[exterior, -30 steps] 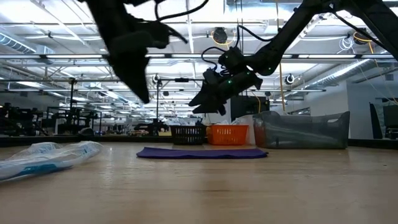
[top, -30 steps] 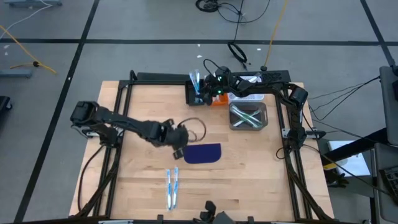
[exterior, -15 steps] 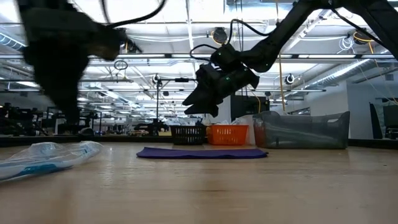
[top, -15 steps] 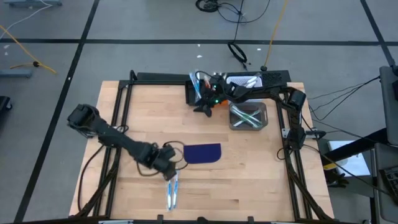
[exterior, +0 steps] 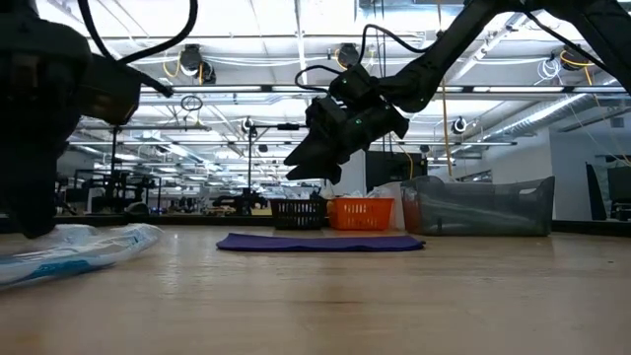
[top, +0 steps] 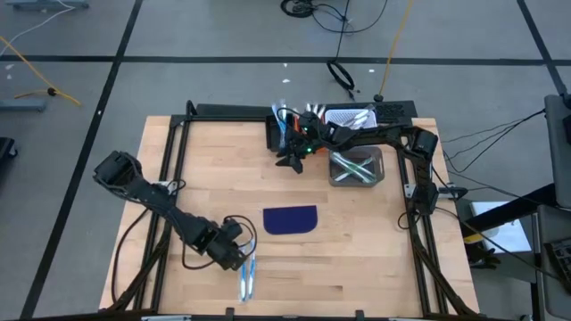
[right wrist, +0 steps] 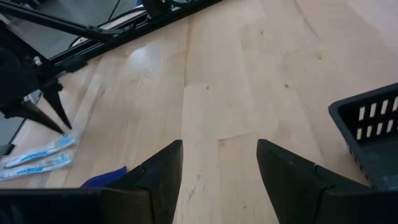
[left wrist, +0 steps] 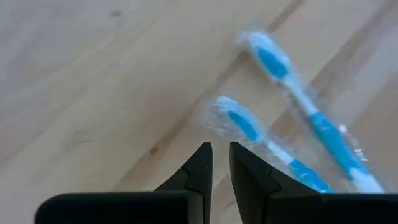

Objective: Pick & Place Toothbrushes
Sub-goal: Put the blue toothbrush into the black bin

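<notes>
We see the left gripper point(top: 239, 252) low over the near edge of the wooden table point(top: 357, 259), its fingers nearly closed and empty, just at the heads of two wrapped blue-and-white toothbrushes point(left wrist: 292, 146) lying side by side. The right gripper point(top: 290, 153), fingers spread and empty, hovers at the far side beside the black basket point(right wrist: 373, 134), left of a clear bin point(top: 357, 168) holding more toothbrushes.

Wrapped toothbrushes point(exterior: 74, 251) beside left arm point(exterior: 44, 118)
</notes>
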`<state>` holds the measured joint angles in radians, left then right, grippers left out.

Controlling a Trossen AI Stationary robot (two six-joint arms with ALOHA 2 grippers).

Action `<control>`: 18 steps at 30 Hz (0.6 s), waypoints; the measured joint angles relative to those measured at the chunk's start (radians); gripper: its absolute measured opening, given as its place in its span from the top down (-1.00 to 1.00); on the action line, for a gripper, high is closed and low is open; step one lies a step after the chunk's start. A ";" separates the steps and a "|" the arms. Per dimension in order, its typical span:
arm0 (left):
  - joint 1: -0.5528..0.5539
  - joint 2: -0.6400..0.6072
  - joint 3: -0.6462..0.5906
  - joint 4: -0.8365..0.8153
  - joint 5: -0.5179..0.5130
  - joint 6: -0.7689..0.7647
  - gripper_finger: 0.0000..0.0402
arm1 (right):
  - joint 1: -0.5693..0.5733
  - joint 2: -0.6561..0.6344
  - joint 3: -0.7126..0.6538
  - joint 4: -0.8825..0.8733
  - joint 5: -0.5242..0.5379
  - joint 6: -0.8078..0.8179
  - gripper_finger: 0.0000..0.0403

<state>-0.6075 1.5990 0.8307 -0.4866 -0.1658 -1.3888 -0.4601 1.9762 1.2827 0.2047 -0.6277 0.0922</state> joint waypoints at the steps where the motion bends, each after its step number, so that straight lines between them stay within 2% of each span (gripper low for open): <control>1: 0.000 0.000 -0.011 0.037 -0.003 0.008 0.74 | 0.003 0.000 0.000 0.000 0.000 0.000 0.02; 6: 0.005 0.000 -0.069 0.178 -0.033 0.021 0.74 | 0.004 0.000 0.000 0.000 0.001 0.000 0.01; 12: 0.005 0.000 -0.083 0.167 -0.023 0.022 0.74 | 0.004 0.000 0.000 0.000 0.002 0.000 0.01; 18: 0.004 0.000 -0.083 0.224 -0.018 0.044 0.74 | 0.004 0.000 0.000 0.000 0.002 0.000 0.01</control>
<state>-0.6031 1.5986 0.7475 -0.2623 -0.1835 -1.3450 -0.4561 1.9763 1.2827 0.2043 -0.6258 0.0921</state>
